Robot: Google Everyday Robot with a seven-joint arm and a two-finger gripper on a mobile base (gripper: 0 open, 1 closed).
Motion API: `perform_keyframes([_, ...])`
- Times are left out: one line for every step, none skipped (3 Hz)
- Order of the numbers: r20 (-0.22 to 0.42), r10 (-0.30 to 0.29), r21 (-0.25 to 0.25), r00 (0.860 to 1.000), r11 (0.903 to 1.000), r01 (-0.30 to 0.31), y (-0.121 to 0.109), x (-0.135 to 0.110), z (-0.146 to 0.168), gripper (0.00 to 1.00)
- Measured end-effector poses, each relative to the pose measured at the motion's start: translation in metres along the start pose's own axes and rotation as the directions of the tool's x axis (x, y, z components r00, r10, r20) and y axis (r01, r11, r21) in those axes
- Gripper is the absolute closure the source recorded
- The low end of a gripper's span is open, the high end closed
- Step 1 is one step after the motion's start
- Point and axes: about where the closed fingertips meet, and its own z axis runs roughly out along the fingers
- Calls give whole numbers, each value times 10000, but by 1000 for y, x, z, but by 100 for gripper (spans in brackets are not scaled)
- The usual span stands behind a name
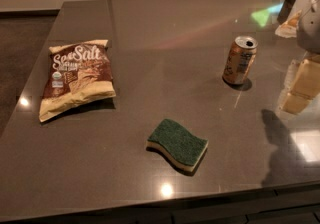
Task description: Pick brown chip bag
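gripper (309, 23): white bulk cut off at the upper right edge, over the far right side of the counter; fully open
brown chip bag (76, 79): far left of the counter, lying flat and face up, well apart from the gripper
bag look: dark-brown crinkly film, tan strips at top and bottom seams, big white "Sea Salt" lettering, puffed in the middle, turned slightly off square
why flat: probably laid face up with no neighbour touching, so a reach from above meets only the bag
orange soda can (240, 60): upright, top opened, right of centre, well apart from the bag
sponge (177, 144): green scrub side up, pale foam below, toward the front edge, between bag and can
counter (165, 23): dark glossy top, light spots and reflections
step: approach seemingly not begun — task at its start
handling: likely to crumple and slide under a pinch — puffed middle or a seam the safer bite
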Motion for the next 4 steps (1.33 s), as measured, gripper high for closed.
perform_keyframes([1, -1, 3, 10000, 10000, 1, 0, 0, 0, 0])
perform_keyframes([145, -186, 142, 9997, 9997, 184, -4, -8, 2, 0])
perform_keyframes([724, -525, 443, 9960, 9978, 494, -18, -37, 11, 0])
perform_keyframes([1573, -1093, 616, 9815, 9930, 1007, -37, -84, 27, 0])
